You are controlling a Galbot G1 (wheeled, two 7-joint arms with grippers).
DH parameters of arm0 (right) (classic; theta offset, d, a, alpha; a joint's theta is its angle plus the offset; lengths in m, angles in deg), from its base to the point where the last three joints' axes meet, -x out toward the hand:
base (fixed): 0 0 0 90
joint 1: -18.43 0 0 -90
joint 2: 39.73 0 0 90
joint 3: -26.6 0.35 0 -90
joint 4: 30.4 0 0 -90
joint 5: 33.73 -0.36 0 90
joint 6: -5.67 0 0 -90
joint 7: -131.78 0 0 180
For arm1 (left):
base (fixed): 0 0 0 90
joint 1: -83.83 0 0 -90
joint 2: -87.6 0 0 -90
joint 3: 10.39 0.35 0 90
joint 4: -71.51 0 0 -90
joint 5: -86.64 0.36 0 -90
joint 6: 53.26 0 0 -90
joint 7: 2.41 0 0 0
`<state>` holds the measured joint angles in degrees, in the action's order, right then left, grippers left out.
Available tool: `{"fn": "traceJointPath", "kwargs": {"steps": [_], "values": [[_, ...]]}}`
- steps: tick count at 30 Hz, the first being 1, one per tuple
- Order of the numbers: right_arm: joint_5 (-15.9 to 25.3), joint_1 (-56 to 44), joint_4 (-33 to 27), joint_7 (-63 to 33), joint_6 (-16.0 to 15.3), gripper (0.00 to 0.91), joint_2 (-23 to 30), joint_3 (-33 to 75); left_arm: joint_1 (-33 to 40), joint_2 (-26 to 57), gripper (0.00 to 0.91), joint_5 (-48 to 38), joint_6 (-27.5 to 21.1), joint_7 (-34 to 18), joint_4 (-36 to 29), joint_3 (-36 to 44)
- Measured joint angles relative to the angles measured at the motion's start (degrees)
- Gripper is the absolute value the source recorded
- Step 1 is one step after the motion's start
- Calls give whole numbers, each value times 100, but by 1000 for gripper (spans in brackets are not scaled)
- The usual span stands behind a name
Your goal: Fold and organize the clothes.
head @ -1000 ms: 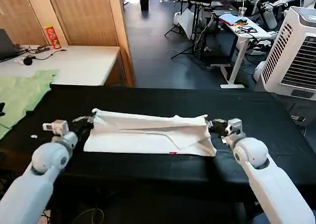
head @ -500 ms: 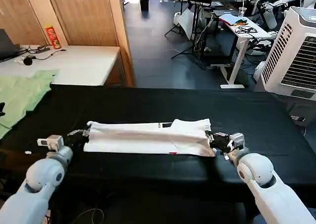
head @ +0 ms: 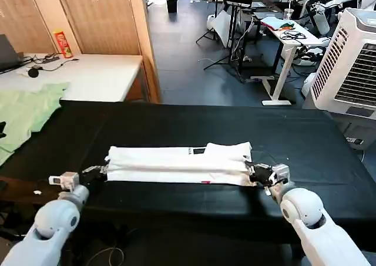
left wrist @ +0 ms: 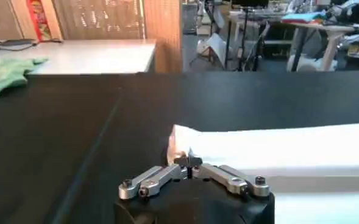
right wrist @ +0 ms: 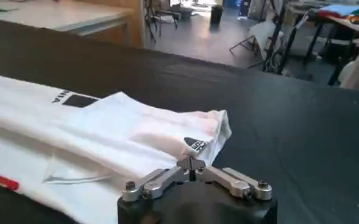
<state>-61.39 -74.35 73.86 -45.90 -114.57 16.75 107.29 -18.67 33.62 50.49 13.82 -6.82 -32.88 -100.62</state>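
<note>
Nearest us, our left gripper [head: 101, 171] is pinched tight on the left end of the T-shirt [head: 176, 163], and our right gripper [head: 254, 173] is pinched on its right end; each wrist view shows the fingers drawn together with cloth caught between them. The shirt lies as a long folded band across the middle of the black table [head: 194, 122], its near edge touching both grippers. We judge the fold is being laid down, so we should lower both ends level, keep the band taut and straight, and let go together. Farther off on the left lies a green garment [head: 23, 110].
</note>
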Motion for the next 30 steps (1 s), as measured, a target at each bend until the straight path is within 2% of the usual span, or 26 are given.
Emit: {"fn": "traceJointPath", "kwargs": {"steps": [9, 15, 20, 21, 23, 24, 25, 27, 28, 30], "values": [[-299, 229, -98, -153, 143, 878, 50, 179, -3, 51, 878, -178, 1, -17, -140, -217], [-91, 663, -577, -398, 171, 878, 413, 31, 336, -35, 878, -575, 12, -112, 92, -192], [-71, 1031, -1045, -470, 146, 878, 737, -127, 792, -244, 878, -722, -31, -192, 455, 41], [-71, 1092, -1133, -488, 143, 800, 794, -139, 892, -290, 878, -722, -32, -190, 547, 99], [-68, 1172, -1269, -508, 138, 761, 886, -140, 1044, -351, 878, -729, -31, -188, 707, 183], [-60, 1189, -1325, -509, 138, 702, 931, -137, 1125, -372, 800, -760, -32, -187, 809, 215], [-49, 1199, -1378, -509, 138, 634, 974, -135, 1189, -383, 536, -777, -32, -184, 884, 236], [-29, 1199, -1446, -506, 136, 595, 1038, -134, 1293, -393, 332, -796, -32, -162, 1048, 268], [-12, 1199, -1472, -501, 136, 585, 1065, -135, 1326, -399, 176, -816, -32, -156, 1113, 280], [11, 1200, -1517, -497, 136, 556, 1116, -133, 1386, -417, 146, -860, -34, -143, 1247, 301]]}}
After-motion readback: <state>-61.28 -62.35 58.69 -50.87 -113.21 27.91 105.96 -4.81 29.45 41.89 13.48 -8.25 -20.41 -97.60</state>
